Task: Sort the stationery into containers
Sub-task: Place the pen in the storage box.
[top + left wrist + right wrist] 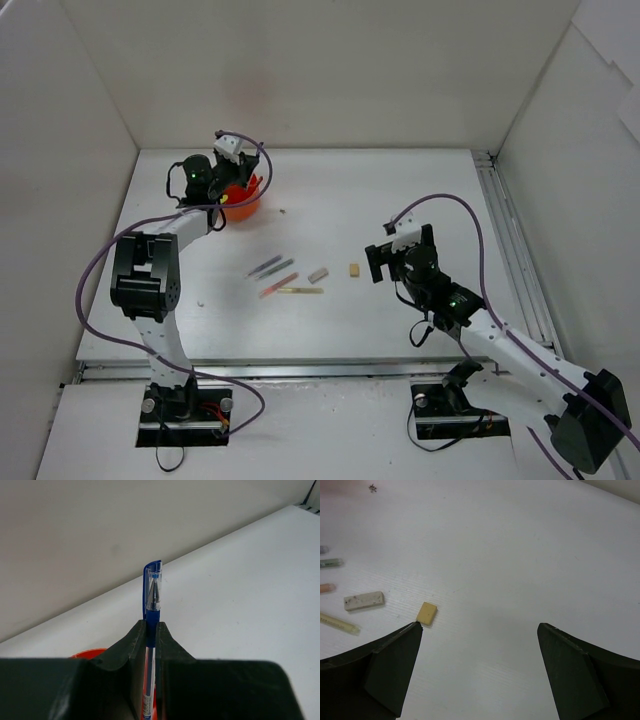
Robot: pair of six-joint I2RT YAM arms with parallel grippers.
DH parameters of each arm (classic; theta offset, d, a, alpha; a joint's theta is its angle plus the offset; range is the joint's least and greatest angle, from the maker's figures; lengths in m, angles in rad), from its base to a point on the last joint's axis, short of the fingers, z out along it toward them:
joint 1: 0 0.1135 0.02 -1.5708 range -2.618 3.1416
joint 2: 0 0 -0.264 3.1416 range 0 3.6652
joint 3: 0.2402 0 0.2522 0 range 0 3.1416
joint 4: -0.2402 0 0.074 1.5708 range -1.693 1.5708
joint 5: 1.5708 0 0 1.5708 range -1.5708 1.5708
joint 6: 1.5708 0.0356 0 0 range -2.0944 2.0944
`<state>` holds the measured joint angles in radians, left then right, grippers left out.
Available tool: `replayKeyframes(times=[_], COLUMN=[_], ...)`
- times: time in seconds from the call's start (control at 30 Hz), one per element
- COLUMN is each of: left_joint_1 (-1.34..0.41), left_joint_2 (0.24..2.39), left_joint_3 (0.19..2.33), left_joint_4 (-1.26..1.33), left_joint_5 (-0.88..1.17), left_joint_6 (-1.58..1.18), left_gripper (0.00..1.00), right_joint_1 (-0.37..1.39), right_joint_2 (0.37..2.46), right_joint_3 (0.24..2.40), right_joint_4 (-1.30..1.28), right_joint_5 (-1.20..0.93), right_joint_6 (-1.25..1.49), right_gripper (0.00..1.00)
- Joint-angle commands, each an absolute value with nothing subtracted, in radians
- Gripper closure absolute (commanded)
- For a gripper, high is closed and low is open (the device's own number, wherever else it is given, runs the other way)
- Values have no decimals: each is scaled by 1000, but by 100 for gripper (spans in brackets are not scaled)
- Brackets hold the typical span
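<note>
My left gripper is shut on a blue capped pen that stands upright between its fingers, right above the orange container. In the top view that gripper hangs over the round orange container at the back left. My right gripper is open and empty, well above the table just right of a small beige eraser. Left of it lie a speckled grey eraser and several pens, of which only the ends show. The top view shows the pens mid-table, with the right gripper beside the beige eraser.
White walls enclose the table on three sides. A metal rail runs along the right edge. A small dark speck lies near the orange container. Purple cables loop off both arms.
</note>
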<state>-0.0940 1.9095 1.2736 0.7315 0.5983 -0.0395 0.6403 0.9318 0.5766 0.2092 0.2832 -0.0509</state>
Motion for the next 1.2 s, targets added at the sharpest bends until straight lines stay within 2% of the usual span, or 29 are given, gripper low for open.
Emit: replayKeyframes(times=[0.0,0.37,1.1,1.17], left_joint_1=[-86,-57,-48,-37], left_joint_2=[1899,1987,1934,1927], left_joint_3=[1374,1466,1376,1388], left_joint_4=[769,706,560,513], left_joint_5=[679,736,680,709], left_joint_6=[36,74,108,98], left_gripper=[100,100,100,86], right_joint_1=[630,617,609,609], right_joint_2=[945,986,1023,1017], right_joint_3=[630,643,640,634], right_joint_4=[298,322,370,370], right_joint_5=[288,278,238,236], right_joint_6=[-69,-81,-74,-71], right_gripper=[2,2,2,2])
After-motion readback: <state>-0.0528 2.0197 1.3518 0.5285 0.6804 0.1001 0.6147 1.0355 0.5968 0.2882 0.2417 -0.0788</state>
